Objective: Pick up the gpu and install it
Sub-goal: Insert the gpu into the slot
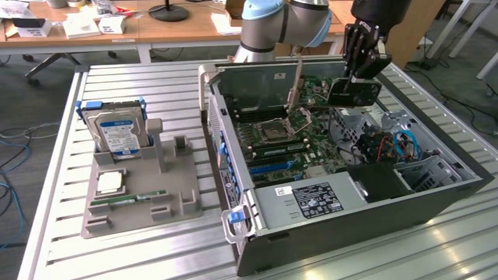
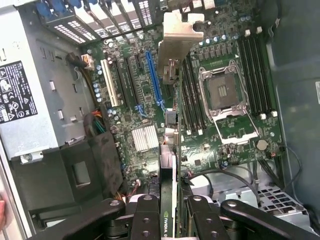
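GPU (image 1: 354, 92) (image 2: 169, 165), a thin black circuit card, was pinched edge-on between the fingers (image 2: 145, 220) of the black gripper (image 1: 360, 74) (image 2: 170, 221). Jaws were partly closed, one finger pressed to each face of the card. Its silver metal end bracket (image 2: 180, 35) was at the end farthest from the fingers. The card hung over the green motherboard (image 1: 292, 146) (image 2: 145, 100) inside the open black computer case (image 1: 374, 216). A long blue slot (image 2: 154, 80) lay just to one side of the card's line beyond the fingers, and a square metal processor socket (image 2: 225, 92) to the other. Whether the card touched the board could not be told.
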Robot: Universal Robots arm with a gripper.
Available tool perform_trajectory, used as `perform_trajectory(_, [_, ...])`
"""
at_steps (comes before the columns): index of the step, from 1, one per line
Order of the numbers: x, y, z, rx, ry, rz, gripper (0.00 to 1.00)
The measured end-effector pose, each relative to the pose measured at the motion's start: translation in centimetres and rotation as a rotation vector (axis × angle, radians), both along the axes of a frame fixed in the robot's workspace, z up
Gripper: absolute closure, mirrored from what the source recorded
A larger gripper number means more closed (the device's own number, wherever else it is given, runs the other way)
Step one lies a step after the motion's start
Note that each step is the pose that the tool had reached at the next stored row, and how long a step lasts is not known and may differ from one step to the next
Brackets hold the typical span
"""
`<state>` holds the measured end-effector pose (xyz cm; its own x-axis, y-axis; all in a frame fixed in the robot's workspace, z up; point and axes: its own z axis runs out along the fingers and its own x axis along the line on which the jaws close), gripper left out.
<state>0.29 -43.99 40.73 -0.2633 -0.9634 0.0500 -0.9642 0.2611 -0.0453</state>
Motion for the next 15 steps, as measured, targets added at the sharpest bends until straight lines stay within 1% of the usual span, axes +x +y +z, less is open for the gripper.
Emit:
perform_trajectory(6, [-0.5,0.04,-0.26,0.0064,0.0,0.0,0.74])
perform_trajectory(15, [-0.55,0.06,-0.29,0.0067,0.0,0.0,0.74])
